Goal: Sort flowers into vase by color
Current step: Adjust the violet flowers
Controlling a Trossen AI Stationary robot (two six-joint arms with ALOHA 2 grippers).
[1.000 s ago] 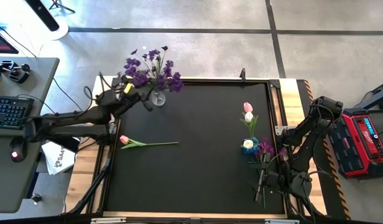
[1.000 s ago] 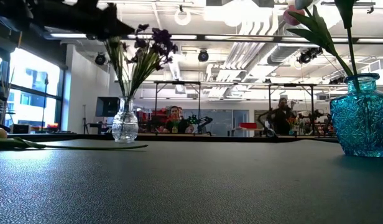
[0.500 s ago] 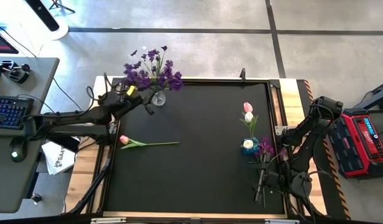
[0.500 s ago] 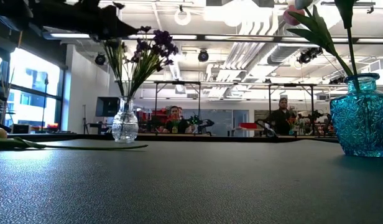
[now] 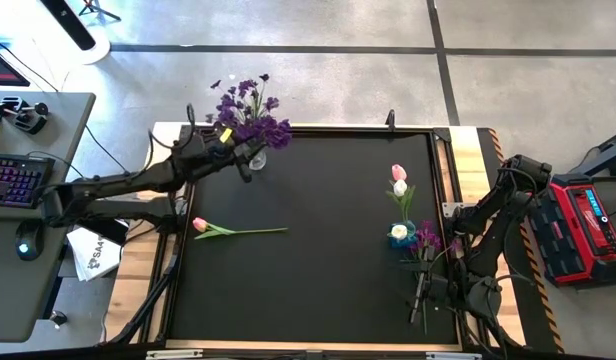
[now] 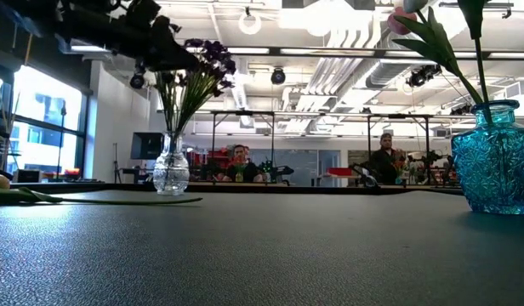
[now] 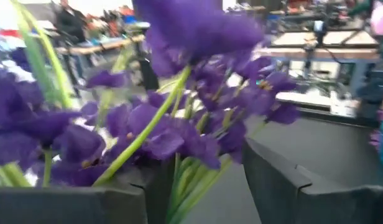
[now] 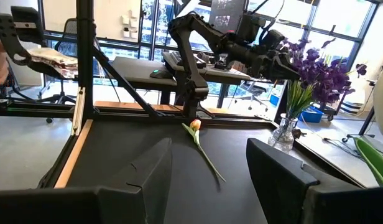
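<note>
Left gripper (image 5: 250, 155) at the clear vase (image 5: 256, 158), far-left corner of the desk (image 5: 318, 290); fingers (image 7: 275, 186) parted around the purple sprays (image 5: 246, 118), stems between them, grip not confirmed. Advised: release fully, withdraw level and clear of the blossoms so no stem lifts out. Pink tulip (image 5: 228, 230) flat near the left edge, bud leftward, unsorted. Blue vase (image 5: 402, 235) at right with 3 blooms (image 5: 398, 180) upright; 1 purple spray (image 5: 424, 240) just beside it. Right gripper (image 5: 420, 300) idle near the right front, fingers partly apart, empty.
</note>
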